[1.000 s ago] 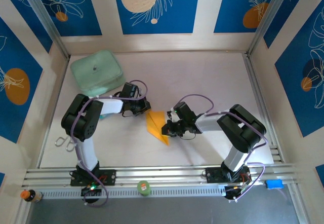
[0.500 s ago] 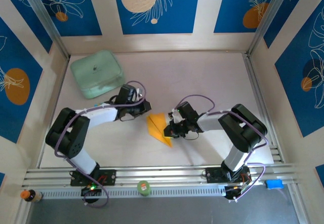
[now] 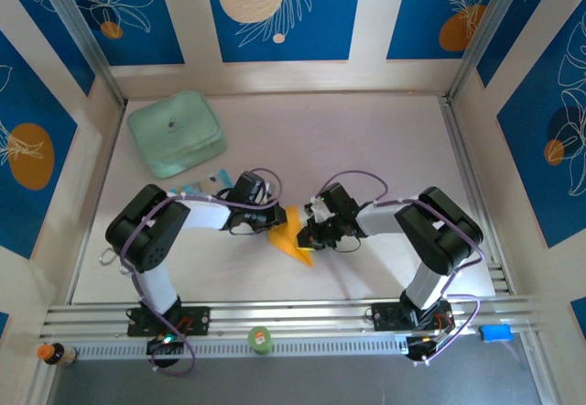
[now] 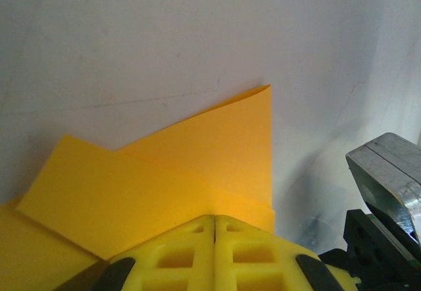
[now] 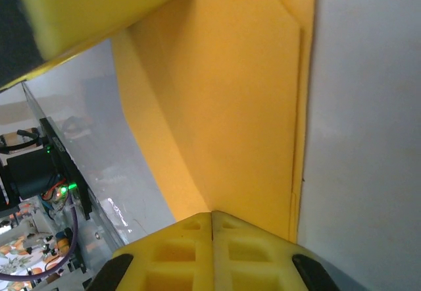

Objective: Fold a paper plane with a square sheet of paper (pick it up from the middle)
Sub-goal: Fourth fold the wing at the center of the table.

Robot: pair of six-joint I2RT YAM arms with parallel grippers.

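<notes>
Sheet of paper (image 3: 291,235): plain orange-yellow. Left gripper (image 4: 214,220) and right gripper (image 5: 212,215): bright yellow. Arms (image 3: 151,222): black and white, with purple cables. Box (image 3: 176,133): mint green. Table (image 3: 366,139): pale off-white. Walls (image 3: 284,11): deep blue panels between cream strips, patterned with white line-drawn leaves and orange and cream discs.

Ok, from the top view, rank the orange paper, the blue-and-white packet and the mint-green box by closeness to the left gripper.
1. orange paper: right at the left gripper's tips, mid-table.
2. blue-and-white packet: behind, to the left.
3. mint-green box: far-left corner.
</notes>
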